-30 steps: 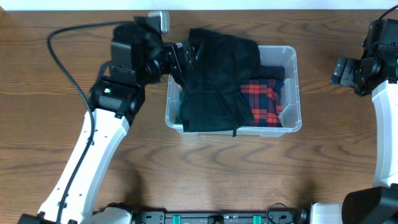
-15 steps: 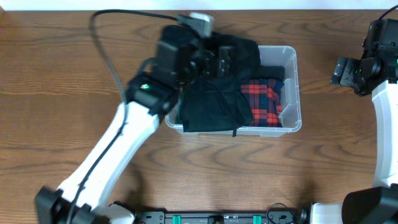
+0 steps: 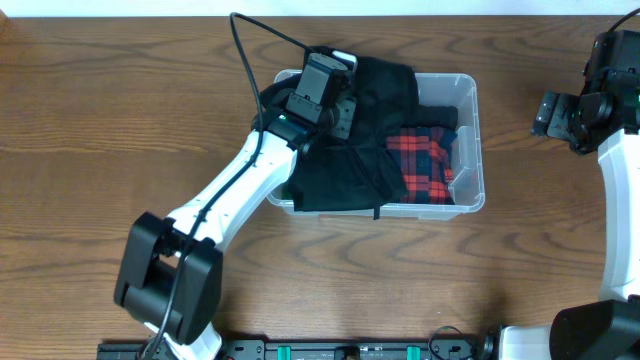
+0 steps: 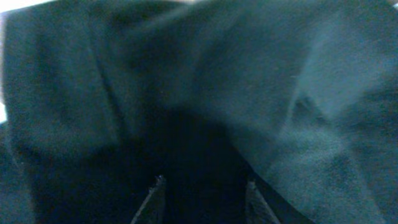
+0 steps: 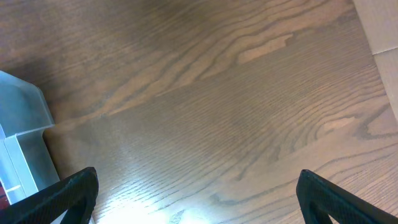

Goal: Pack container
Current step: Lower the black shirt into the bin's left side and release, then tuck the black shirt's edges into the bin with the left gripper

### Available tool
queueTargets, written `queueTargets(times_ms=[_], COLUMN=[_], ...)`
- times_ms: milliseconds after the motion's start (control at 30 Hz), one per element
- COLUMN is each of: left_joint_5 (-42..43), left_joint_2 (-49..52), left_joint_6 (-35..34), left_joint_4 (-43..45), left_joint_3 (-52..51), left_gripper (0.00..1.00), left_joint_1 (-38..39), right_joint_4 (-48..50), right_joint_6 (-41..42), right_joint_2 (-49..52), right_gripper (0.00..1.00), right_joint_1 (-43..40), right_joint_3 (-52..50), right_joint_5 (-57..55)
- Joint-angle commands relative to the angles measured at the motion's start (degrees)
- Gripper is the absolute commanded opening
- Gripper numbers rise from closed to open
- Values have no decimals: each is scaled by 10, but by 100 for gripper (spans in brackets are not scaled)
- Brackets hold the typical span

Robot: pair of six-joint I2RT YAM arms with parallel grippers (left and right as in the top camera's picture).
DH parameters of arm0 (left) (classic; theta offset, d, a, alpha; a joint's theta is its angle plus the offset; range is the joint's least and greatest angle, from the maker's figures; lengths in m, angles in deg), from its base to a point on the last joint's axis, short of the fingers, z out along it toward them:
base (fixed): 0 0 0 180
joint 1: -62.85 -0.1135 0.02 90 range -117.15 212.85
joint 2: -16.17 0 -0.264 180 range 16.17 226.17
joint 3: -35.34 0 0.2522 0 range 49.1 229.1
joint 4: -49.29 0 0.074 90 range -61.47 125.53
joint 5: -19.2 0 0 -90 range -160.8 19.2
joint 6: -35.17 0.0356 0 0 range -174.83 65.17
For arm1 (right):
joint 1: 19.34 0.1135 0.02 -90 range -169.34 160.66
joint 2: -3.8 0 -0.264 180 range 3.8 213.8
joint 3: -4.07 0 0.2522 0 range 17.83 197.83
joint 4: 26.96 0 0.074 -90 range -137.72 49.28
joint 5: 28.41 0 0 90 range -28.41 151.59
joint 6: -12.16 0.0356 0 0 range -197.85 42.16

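Wood table point(image 3: 90, 200) | container point(image 3: 477, 150) under left tool point(image 4: 204, 190) | right tool point(image 3: 550, 113) well apart

**Colours and Patterns**

The container point(image 3: 470, 140) is clear, colourless plastic; its corner reads pale blue-grey in the right wrist view. The garment point(image 3: 345, 170) in it is plain black, without print. The cloth point(image 3: 420, 165) beside the garment shows a red and dark-blue plaid. The table point(image 3: 100, 150) is mid-brown wood with darker grain lines. The left arm point(image 3: 235, 195) and the right arm point(image 3: 620, 190) have white links and black joints.
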Motion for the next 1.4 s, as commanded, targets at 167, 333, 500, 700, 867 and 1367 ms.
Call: queueTargets(times_ms=[167,333,500,700,867,1367], left_joint_5=[-16,-15,-15,-15,-15,-16], left_joint_2=[91,146,153,155,158,138], left_joint_6=[11,11,11,11,11,12], left_joint_4=[-43,-45,-47,-61,-59,-65], left_joint_3=[6,6,6,6,-6,-6], left_gripper=[42,42,24,13,13,13], left_joint_1=[-2,-1,0,1,1,1], right_joint_4=[0,0,0,0,0,0], right_joint_6=[0,0,0,0,0,0], right_joint_2=[-5,-5,-5,-5,-5,-5], right_gripper=[99,99,99,99,99,99], right_joint_1=[-4,-4,-4,-4,-4,-4], right_joint_3=[-2,-2,-2,-2,-2,-2], right_joint_5=[-6,-6,-6,-6,-6,-6])
